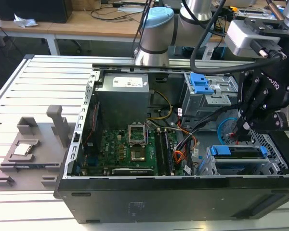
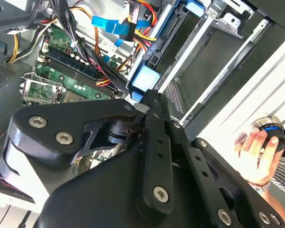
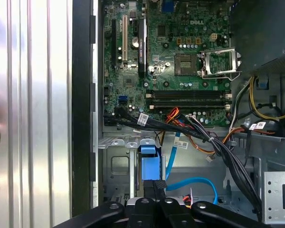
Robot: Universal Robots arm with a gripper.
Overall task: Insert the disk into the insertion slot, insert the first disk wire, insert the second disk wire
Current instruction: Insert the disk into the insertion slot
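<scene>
Disk in blue caddy: seated in the insertion slot, a silver cage at the near side of the open computer case, on the exterior view's right. Hand: fingers pressed together, close over the caddy's handle tab. Light-blue cable: loose beside the cage. Case stands on slatted table.

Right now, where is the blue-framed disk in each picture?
Exterior view: disk in the silver cage, toward the exterior view's right.
First wrist view: disk's blue handle beside a blue cable.
Second wrist view: blue handle against the cage.
Shared landmark: motherboard CPU socket.
</scene>
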